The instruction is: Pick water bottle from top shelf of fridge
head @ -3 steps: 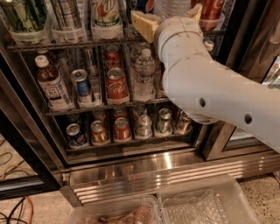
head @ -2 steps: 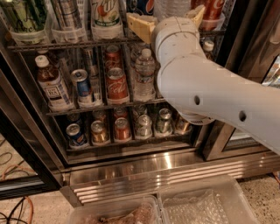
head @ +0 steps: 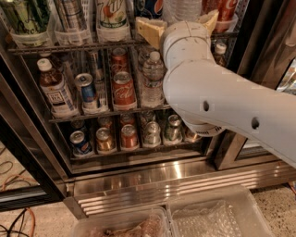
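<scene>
The fridge [head: 152, 180] stands open before me, with racks of drinks. On the top shelf [head: 69, 47], tall cans and bottles stand in clear cup holders. The large clear water bottle [head: 182, 8] stands there right of centre, with only its lower body in view. My gripper [head: 179, 19] is at the top shelf, on the end of the white arm. It is open, with one tan finger [head: 150, 30] to the left of the bottle and the other [head: 210, 21] to its right. The wrist hides the bottle's base.
The middle rack holds soda cans [head: 122, 88], a small white-capped water bottle [head: 152, 78] and a brown labelled bottle [head: 54, 90]. Short cans [head: 129, 136] fill the lower rack. A black door frame [head: 252, 46] stands on the right. Clear plastic bins [head: 217, 217] lie below.
The wrist and gripper have shifted a little to the left at the top shelf. The fingers have opened a little wider around the water bottle.
</scene>
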`<state>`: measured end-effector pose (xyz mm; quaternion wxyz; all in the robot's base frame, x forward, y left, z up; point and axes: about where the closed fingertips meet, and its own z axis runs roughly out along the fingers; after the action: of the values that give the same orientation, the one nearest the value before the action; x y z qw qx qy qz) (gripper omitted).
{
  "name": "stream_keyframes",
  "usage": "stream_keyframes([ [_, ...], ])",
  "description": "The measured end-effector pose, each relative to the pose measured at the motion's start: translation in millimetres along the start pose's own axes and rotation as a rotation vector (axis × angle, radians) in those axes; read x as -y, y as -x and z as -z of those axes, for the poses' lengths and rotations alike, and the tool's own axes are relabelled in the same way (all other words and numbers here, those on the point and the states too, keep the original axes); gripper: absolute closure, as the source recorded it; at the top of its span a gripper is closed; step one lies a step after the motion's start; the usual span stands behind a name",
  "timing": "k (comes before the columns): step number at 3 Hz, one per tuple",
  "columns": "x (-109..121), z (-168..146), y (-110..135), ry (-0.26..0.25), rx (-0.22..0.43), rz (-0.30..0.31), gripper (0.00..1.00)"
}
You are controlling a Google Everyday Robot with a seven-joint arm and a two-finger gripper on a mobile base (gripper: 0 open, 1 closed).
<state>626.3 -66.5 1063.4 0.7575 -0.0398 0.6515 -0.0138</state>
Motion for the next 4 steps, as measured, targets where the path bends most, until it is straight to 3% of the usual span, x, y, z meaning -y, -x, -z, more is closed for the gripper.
stream_keyframes([
  [4, 17, 2, -4, -0.038, -0.009, 0.005, 0.0],
])
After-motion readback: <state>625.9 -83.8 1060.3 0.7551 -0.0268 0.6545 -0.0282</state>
